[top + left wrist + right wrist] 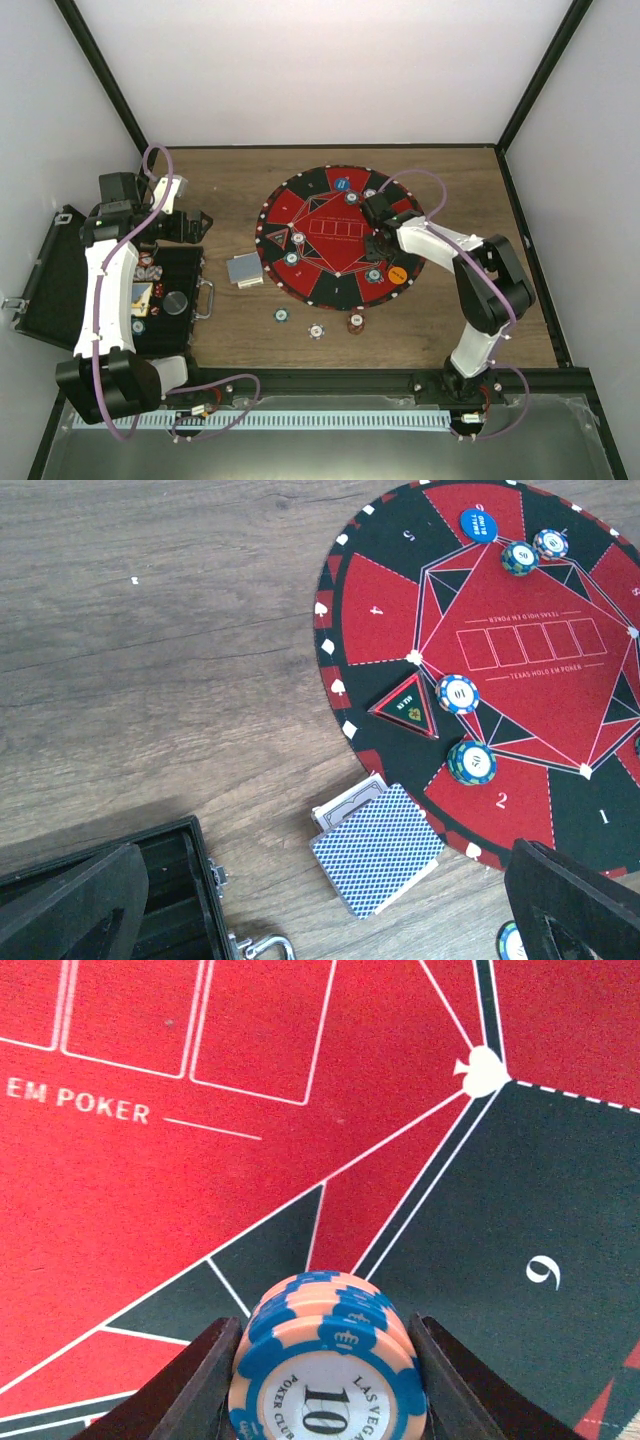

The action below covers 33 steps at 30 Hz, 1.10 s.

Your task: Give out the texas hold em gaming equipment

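A round red and black poker mat [338, 235] lies mid-table. My right gripper [382, 240] hangs over its right half. In the right wrist view this gripper [325, 1400] is shut on a small stack of peach and blue poker chips [325, 1360], low over a black segment [540, 1190]. A blue-backed deck of cards [245, 270] lies off the mat's left edge, and is also in the left wrist view [380, 848]. My left gripper [190, 225] is open and empty over the black case [60, 290]. A blue disc [341, 184] and an orange disc [397, 272] sit on the mat.
Two loose chips [317, 330] and a small stack of red chips lie on the wood in front of the mat. More chips [458, 693] and a triangular marker [407, 707] rest on the mat. The open case [120, 900] holds chips and a dial. White walls close in the table.
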Each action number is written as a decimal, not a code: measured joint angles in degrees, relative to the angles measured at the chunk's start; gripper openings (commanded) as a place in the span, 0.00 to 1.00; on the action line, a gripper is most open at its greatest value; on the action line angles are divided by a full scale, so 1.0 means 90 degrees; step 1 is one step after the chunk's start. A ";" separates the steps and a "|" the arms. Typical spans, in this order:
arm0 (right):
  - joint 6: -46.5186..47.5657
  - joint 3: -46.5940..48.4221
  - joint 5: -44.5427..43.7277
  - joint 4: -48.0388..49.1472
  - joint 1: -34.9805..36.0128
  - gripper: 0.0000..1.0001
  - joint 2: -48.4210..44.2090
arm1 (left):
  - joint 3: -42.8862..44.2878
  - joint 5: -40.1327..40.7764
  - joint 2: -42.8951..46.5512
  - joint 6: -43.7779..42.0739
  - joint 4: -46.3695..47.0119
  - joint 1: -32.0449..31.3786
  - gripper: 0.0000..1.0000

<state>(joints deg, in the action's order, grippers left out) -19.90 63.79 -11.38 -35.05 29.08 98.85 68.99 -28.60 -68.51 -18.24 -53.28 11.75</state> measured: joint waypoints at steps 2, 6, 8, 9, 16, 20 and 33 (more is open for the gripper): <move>0.0017 -0.0019 0.0002 0.0046 -0.0049 0.24 0.0083 | 0.0000 0.0000 0.0000 0.0000 0.0000 0.0000 1.00; 0.0051 -0.0029 0.0000 0.0158 -0.0124 0.24 0.0197 | 0.0000 0.0000 0.0000 0.0000 0.0002 0.0000 1.00; 0.0068 -0.0073 0.0000 0.0233 -0.0151 0.24 0.0238 | 0.0000 0.0000 0.0002 0.0000 0.0002 0.0000 1.00; 0.0070 -0.0104 0.0002 0.0255 -0.0160 0.24 0.0250 | 0.0000 0.0000 0.0000 -0.0002 0.0000 0.0000 1.00; 0.0090 -0.0238 -0.0002 0.0289 -0.0182 0.38 0.0386 | 0.0000 0.0000 0.0000 -0.0002 0.0002 0.0000 1.00; 0.0104 -0.0236 -0.0007 0.0289 -0.0182 0.60 0.0398 | 0.0000 0.0000 0.0000 -0.0002 0.0002 0.0000 1.00; -0.0015 0.0034 -0.0134 -0.0102 -0.0102 0.68 0.0027 | 0.0000 -0.0002 0.0000 0.0002 0.0002 0.0000 1.00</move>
<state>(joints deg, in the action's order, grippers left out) -20.03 64.10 -12.58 -35.97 28.16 99.09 68.99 -28.62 -68.51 -18.22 -53.25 11.75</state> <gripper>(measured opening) 0.673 0.999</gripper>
